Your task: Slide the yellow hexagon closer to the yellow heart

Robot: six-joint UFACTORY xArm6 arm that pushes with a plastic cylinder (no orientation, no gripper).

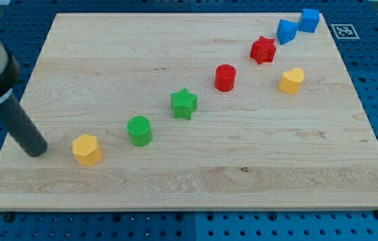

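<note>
Tabletop: pale wooden board filling most of the frame, lying on a blue perforated base.
Rod: dark cylinder coming in from the upper left of the frame and slanting down to the lower left.
End effector: my tip is sitting on the board at the lower left; being a bare rod, it has nothing to open or close and is holding nothing; a narrow gap seems to be showing between it and the nearest block, so I judge it is not touching.
Yellow hexagon: lying at the lower left, just to the right of my tip.
Yellow heart: resting at the upper right, well apart from the hexagon.
Key relation: hexagon is lying directly right of my tip, and the heart is lying further right and up, so a push from here is likely heading roughly the correct way.
Others: green cylinder, green star, red cylinder, red star and two blue blocks are running in a diagonal line just above that path; the green cylinder is sitting nearest and may be getting clipped.
</note>
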